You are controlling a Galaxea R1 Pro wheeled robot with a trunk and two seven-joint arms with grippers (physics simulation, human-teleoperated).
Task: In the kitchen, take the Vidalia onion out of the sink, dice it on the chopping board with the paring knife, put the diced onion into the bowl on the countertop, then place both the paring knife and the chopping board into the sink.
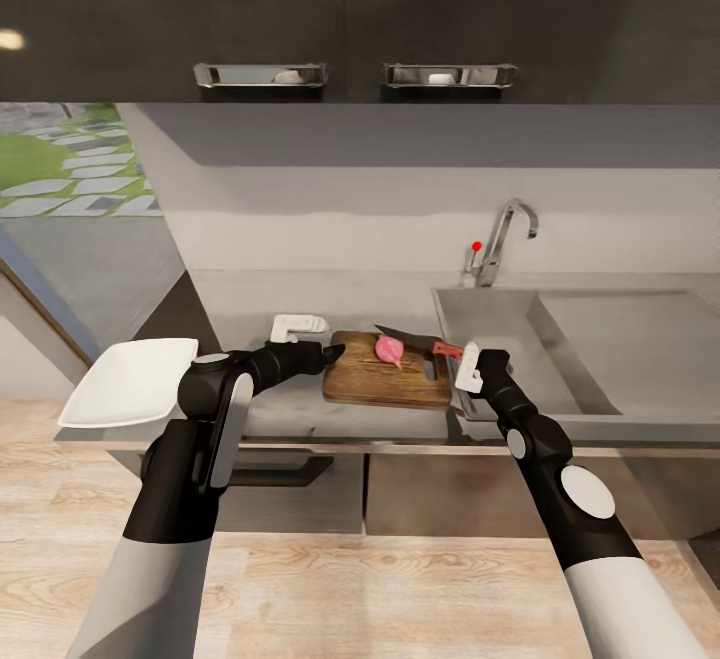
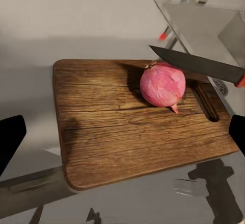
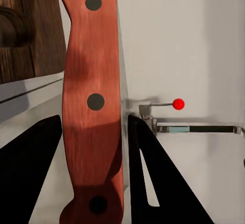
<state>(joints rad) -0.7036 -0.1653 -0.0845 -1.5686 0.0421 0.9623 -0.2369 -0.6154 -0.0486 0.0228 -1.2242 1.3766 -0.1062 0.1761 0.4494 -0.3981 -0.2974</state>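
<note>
With the right end effector clamped on the orange-red-handled paring knife, the round pink onion resting loose on the brown wooden chopping board could roll under the blade, the left end effector standing apart.

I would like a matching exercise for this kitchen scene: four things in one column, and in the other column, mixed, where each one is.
Things:
1. onion
2. paring knife
3. bowl
4. tap

Places:
A. at the countertop's left end
B. behind the sink
C. on the chopping board, whole
D. handle between the right gripper's fingers

Pairs: 1-C, 2-D, 3-A, 4-B
</note>
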